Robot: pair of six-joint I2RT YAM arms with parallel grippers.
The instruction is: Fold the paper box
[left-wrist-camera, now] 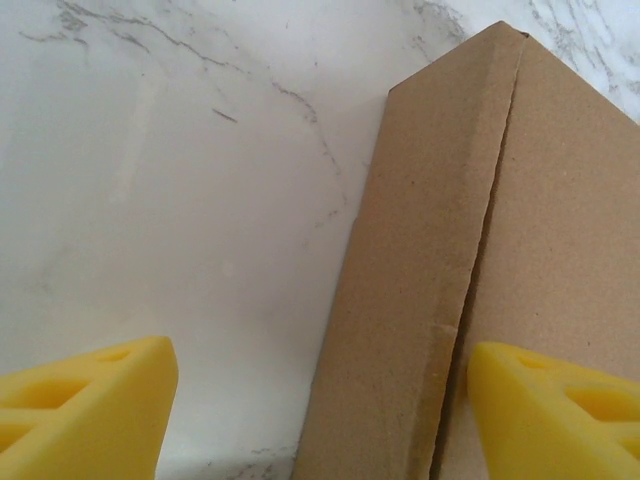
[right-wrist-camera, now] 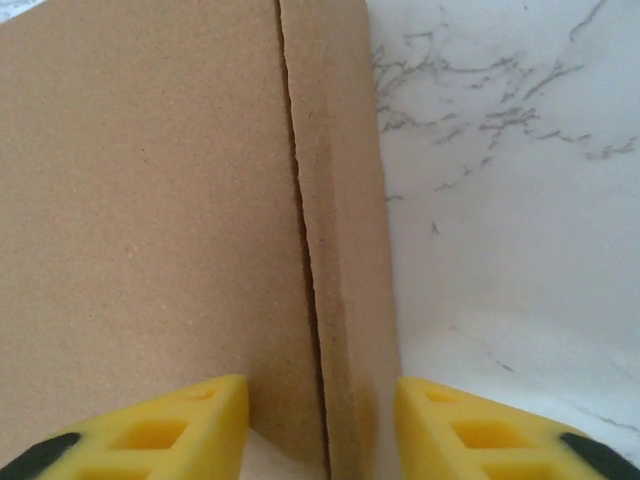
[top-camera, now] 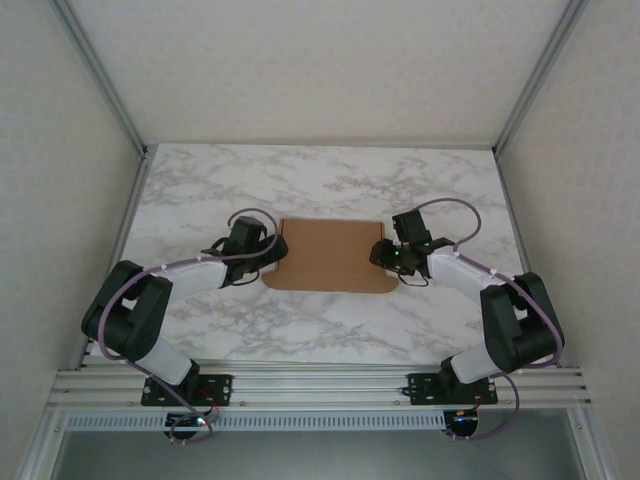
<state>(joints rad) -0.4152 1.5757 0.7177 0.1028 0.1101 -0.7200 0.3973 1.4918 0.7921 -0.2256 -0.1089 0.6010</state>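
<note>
L fingers (left-wrist-camera: 85, 400) wide apart, R fingers (right-wrist-camera: 480, 430) narrower but unclamped, each straddling a side flap of the paper box (top-camera: 330, 255), nothing held; box on table (top-camera: 300, 180), side walls up, lid down, front flap still out, folding prob. mostly done.

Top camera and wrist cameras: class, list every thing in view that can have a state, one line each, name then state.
paper box: folded up on the table, lid down, front flap not yet tucked in.
left gripper: open wide, one finger over the table and one over the box, astride its left edge.
right gripper: open but narrower, astride the box's right edge.
</note>
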